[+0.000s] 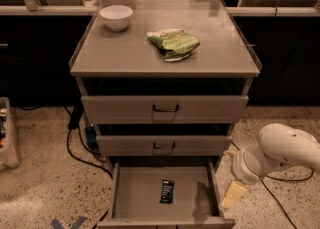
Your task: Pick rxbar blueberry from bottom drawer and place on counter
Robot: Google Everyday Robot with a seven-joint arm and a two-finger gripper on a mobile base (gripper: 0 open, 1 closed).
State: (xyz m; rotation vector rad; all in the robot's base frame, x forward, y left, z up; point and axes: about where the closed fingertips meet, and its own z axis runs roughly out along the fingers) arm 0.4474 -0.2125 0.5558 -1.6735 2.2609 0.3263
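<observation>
The rxbar blueberry [167,191], a small dark bar with pale lettering, lies flat near the middle of the open bottom drawer [135,195]. My gripper [233,195] hangs at the end of the white arm [280,153], just outside the drawer's right wall, to the right of the bar and apart from it. It points down towards the floor and holds nothing that I can see. The counter [125,53] is the flat grey top of the cabinet above.
A white bowl [116,17] stands at the counter's back left and a green snack bag [174,43] lies near its middle. The two upper drawers [165,109] are shut. Black cables [80,148] run over the speckled floor on the left, beside a bin [6,138].
</observation>
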